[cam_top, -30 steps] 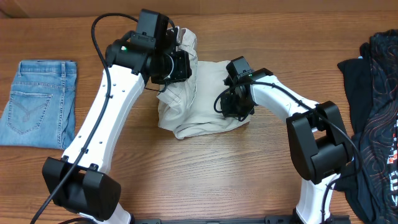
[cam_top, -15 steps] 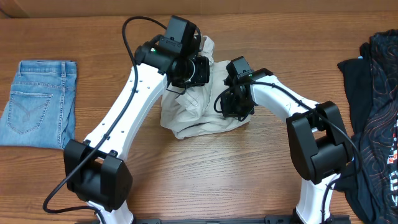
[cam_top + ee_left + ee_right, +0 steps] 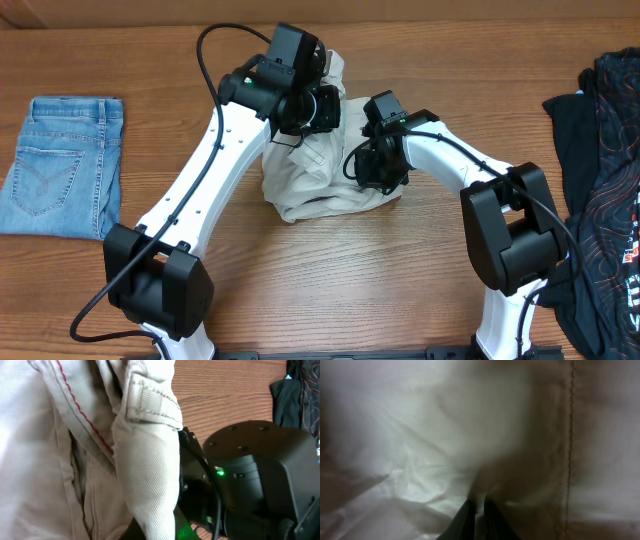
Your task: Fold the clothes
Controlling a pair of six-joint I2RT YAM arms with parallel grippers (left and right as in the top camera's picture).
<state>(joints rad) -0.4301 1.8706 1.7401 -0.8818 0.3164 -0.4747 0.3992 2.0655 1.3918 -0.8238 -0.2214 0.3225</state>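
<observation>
The pale beige shorts [image 3: 312, 178] lie bunched at the table's middle, partly lifted. My left gripper [image 3: 312, 108] is shut on their upper edge and holds it raised; in the left wrist view the cloth [image 3: 90, 435], with waistband seam and red stitching, fills the left half of the frame and hides the jaws. My right gripper [image 3: 378, 168] is pressed into the shorts' right side. In the right wrist view its fingertips [image 3: 479, 510] pinch a fold of the beige cloth [image 3: 470, 435].
A folded blue denim piece [image 3: 62, 165] lies at the left. A heap of dark clothes [image 3: 605, 170] lies at the right edge. The right arm's black body [image 3: 255, 475] shows close beside the cloth in the left wrist view.
My left gripper has moved right, toward the right gripper, carrying the shorts' upper edge with it; the cloth is bunched narrower. The right arm has stayed put.
</observation>
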